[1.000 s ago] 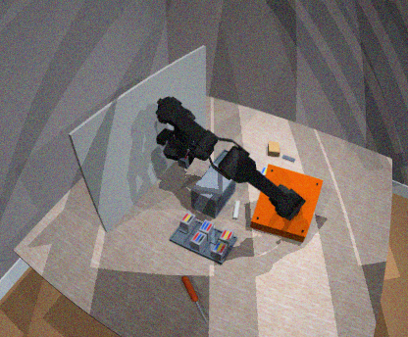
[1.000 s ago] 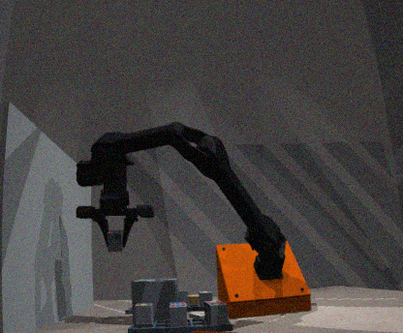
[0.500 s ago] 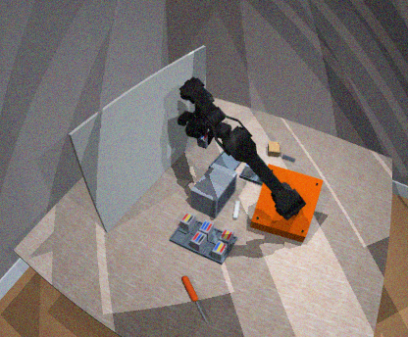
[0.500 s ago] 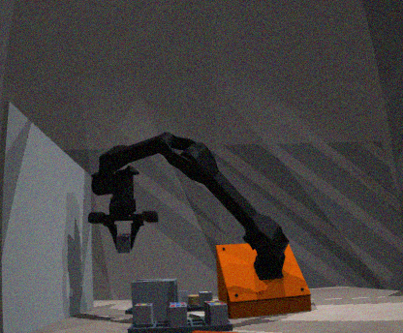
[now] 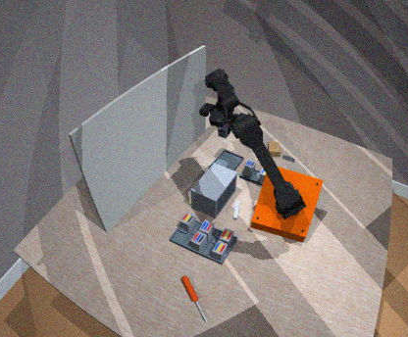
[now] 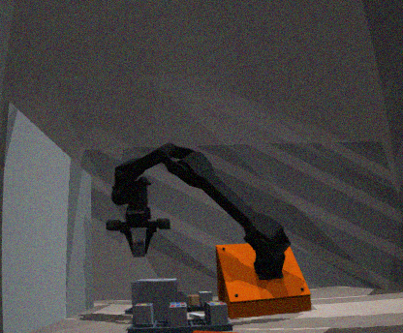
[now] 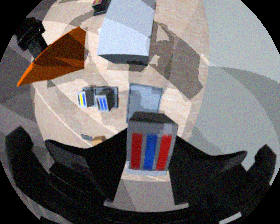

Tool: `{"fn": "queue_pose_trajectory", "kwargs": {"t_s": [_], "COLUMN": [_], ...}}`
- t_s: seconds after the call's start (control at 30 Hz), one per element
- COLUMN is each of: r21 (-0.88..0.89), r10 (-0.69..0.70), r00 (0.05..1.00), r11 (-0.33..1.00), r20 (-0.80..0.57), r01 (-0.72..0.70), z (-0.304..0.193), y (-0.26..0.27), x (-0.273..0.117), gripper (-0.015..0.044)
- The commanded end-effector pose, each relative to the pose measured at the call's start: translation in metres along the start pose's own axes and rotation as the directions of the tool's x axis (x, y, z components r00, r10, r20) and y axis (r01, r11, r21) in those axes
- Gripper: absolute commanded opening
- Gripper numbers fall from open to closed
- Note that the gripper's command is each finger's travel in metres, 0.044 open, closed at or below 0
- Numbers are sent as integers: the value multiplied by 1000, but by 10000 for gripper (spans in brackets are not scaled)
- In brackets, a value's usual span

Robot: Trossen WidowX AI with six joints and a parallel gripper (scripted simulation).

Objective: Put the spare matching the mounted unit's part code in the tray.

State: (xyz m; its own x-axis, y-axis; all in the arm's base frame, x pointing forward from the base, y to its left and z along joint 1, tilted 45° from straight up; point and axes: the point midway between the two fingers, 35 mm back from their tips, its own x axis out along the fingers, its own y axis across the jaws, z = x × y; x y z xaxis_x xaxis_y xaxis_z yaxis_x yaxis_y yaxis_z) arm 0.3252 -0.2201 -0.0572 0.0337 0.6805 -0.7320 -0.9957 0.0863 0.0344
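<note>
Pale streaked wood grain covers the table (image 5: 141, 274), a smooth grey panel (image 5: 127, 142) (image 6: 35, 213) (image 7: 246, 45) rising at one side. The gripper (image 5: 223, 128) (image 6: 139, 249) (image 7: 148, 131) is clamped on a boxy grey spare (image 5: 224, 131) (image 6: 139, 248) (image 7: 151, 145), striped red, blue, red, aloft near the tray (image 5: 230, 159) (image 7: 145, 97). It looks rigid and light (perhaps slick plastic), best pinched squarely across its flat sides.
</note>
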Motion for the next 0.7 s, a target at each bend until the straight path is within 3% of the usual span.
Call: {"fn": "queue_pose_trajectory", "kwargs": {"t_s": [0.0, 0.67], "r21": [-19, -20], "r10": [1, 1], "r00": [1000, 1000], "r11": [1000, 1000], "r20": [3, 3], "r01": [-1, -1], "z": [-20, -23], "y": [9, 7], "x": [2, 16], "gripper": [0, 0]}}
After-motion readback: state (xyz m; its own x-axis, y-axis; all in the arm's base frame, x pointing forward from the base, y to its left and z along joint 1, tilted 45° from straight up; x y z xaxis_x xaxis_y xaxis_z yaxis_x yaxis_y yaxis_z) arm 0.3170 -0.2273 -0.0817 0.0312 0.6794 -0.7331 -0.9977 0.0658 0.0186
